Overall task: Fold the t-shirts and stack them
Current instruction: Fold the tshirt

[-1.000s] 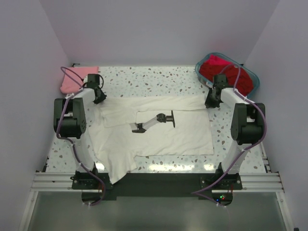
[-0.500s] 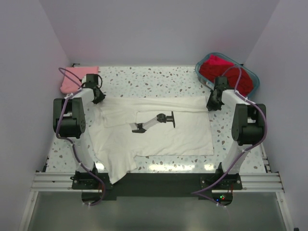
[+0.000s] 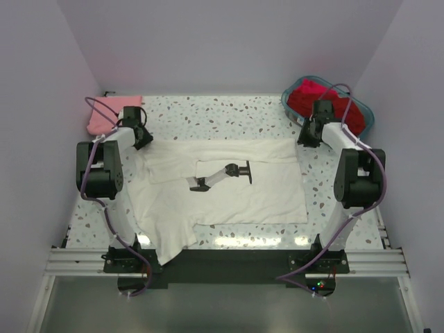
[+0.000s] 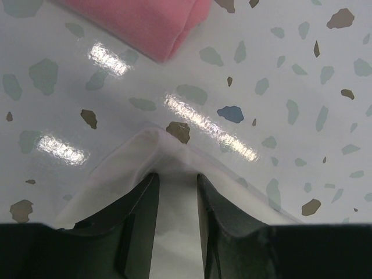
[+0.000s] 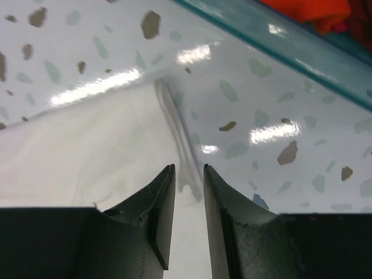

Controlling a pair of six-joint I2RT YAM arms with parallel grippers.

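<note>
White t-shirt (image 3: pixel 236 194): spread on the speckled table (image 3: pixel 229 114), left of and nearer than the teal basket (image 3: pixel 368 114); its far right corner lies near the basket's rim without touching it.
Its look: front up, black graphic (image 3: pixel 222 173) in the middle. The far edge runs fairly straight between my two pincers. The side away from the basket is rumpled, with a flap reaching the table's near edge.
My left pincer (image 4: pixel 176 177): narrow, opening to let go of the far corner furthest from the basket; the cloth peaks up around my fingers.
My right pincer (image 5: pixel 188 168): narrow, with a raised crease of the shirt's basket-side edge running towards the gap but not pinched.
Why placed so: one corner in each pincer would let me carry the far edge over evenly for a fold.
Pink t-shirt (image 3: pixel 104 114): folded, well apart from the basket at the opposite far corner, probably the start of the stack.
Red t-shirts (image 3: pixel 326 100): heaped inside the basket, not yet folded.
</note>
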